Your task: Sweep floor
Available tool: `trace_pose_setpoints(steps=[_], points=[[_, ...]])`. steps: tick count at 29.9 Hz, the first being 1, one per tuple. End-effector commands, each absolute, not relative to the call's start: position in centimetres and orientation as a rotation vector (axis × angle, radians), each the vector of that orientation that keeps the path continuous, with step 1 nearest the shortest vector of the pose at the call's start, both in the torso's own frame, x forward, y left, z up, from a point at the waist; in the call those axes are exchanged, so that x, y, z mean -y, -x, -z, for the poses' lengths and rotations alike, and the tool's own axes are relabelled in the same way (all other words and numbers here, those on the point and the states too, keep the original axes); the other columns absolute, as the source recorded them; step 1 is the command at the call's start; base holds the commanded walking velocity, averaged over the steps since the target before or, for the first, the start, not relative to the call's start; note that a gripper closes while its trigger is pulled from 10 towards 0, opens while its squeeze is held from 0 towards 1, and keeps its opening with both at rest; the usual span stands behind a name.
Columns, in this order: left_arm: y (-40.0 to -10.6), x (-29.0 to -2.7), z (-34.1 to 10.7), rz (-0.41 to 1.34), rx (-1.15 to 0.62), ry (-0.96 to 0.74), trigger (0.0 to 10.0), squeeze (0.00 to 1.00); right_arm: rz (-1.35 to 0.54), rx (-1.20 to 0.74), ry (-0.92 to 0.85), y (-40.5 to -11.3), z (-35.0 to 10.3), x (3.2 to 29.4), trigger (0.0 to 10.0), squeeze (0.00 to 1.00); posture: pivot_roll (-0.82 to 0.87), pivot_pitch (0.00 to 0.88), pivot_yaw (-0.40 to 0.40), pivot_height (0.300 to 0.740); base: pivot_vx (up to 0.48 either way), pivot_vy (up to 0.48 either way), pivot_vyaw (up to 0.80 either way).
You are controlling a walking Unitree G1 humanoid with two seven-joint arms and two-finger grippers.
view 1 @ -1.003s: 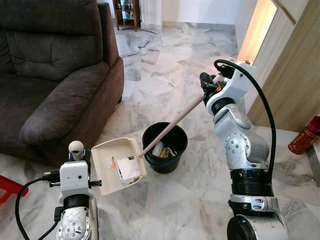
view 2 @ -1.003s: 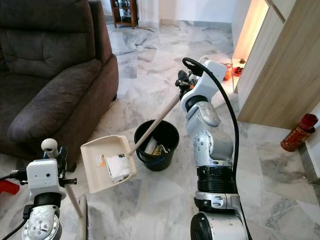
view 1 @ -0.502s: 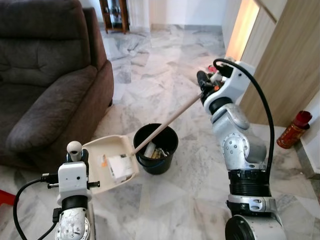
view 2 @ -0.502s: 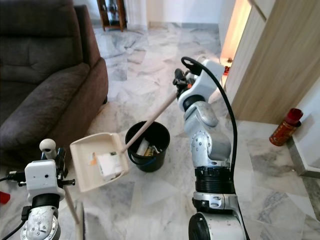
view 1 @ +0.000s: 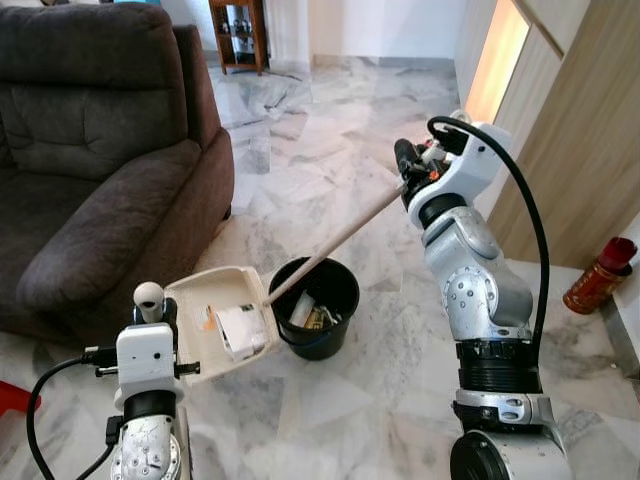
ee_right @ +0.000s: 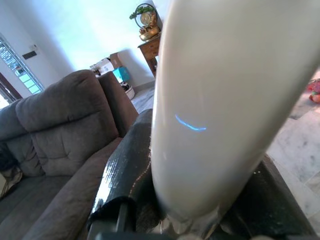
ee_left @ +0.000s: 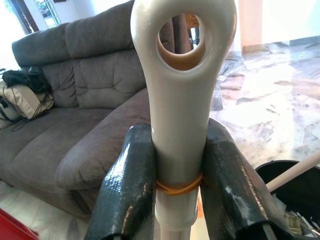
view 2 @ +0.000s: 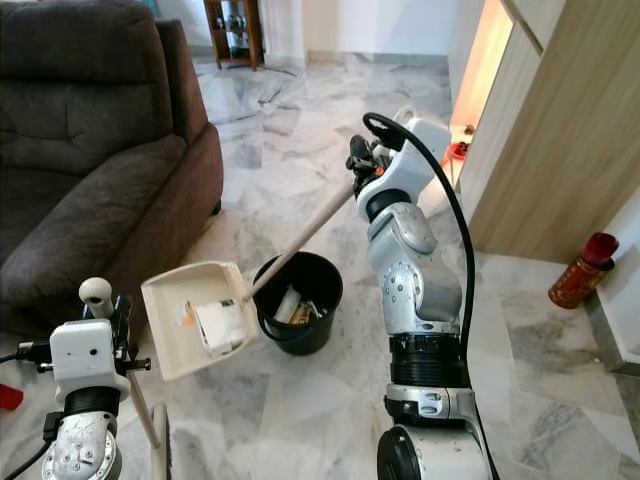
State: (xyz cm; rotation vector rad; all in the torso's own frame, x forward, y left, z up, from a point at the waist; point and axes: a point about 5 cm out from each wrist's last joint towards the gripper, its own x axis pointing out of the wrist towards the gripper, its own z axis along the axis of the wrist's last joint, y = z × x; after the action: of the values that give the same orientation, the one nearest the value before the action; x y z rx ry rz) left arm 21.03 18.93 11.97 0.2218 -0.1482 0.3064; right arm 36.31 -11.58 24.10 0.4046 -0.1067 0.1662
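Observation:
A cream dustpan (view 1: 200, 300) hangs tilted above the marble floor, just left of a black bin (view 1: 345, 285). Crumpled white paper (view 1: 242, 330) lies in the pan. Its long cream handle (view 1: 335, 240) slants up across the bin to my right gripper (view 1: 408, 178), which is shut on it. In the right wrist view the handle (ee_right: 210, 100) sits between the black fingers (ee_right: 125, 175). My left gripper (ee_left: 175, 175) is shut on the broom handle (ee_left: 182, 100), whose ring-shaped top (view 1: 148, 296) stands at lower left. The bin holds some rubbish.
A dark brown sofa (view 1: 90, 180) fills the left side, close to the dustpan. A wooden cabinet wall (view 1: 590, 150) runs along the right, with a red bottle (view 1: 600, 275) on the floor beside it. A red object (view 1: 10, 400) lies at lower left. Open marble floor (view 1: 310, 120) stretches ahead.
The head camera has shifted, so the whole scene slid. The dustpan has risen a little relative to the bin rim, paper still in it. Both grips are unchanged.

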Motion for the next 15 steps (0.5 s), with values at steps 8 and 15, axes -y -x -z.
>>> trace_pose_setpoints(steps=[8,15], points=[[-21.03,-19.32,-13.13,-0.333,0.206,-0.264,10.0,0.00,-0.200,0.186,-0.434,-36.09,-25.86,11.25,10.0,0.00,-0.14,0.058,0.053,0.740,0.359,0.000,0.00],[-21.03,-19.34,-13.18,-0.336,0.211,-0.264,10.0,0.00,-0.199,0.198,-0.441,-36.08,-26.02,11.27,10.0,0.00,-0.14,0.054,0.053,0.740,0.360,0.000,0.00]])
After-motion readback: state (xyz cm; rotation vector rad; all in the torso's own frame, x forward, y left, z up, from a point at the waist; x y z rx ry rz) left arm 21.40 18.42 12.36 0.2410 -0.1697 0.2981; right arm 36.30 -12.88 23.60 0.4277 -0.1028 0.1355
